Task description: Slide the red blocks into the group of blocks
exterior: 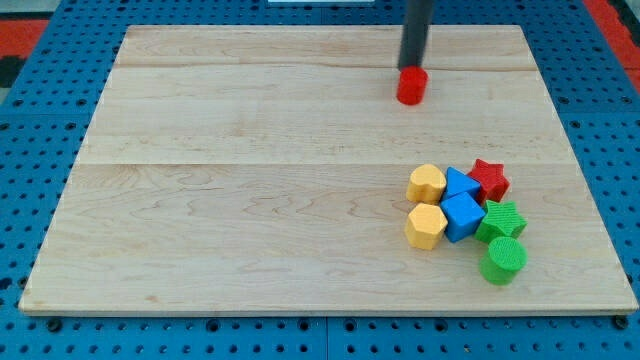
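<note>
A red cylinder block point(411, 86) stands alone near the view's top, right of centre. My tip point(411, 68) touches its far side, just above it in the view. A group of blocks sits at the view's lower right: a red star point(489, 179), two yellow blocks point(426, 184) point(426, 226), two blue blocks point(461, 184) point(462, 216), a green star point(501, 220) and a green cylinder point(503, 260). The red star touches the group at its top right. The red cylinder is well apart from the group, above it in the view.
The blocks lie on a light wooden board point(250, 200). Around it is a blue perforated base point(30, 200). The board's right edge runs close to the group.
</note>
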`<action>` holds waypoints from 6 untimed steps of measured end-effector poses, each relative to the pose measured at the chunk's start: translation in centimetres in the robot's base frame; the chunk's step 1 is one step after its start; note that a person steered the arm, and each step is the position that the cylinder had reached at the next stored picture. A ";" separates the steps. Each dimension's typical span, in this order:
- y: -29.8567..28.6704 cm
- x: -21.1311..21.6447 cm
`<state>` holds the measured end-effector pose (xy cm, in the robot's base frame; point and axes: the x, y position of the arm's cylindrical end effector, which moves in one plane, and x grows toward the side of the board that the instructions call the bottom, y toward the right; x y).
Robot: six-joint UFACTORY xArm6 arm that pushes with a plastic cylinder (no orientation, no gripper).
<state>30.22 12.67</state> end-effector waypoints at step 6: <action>5.2 12.1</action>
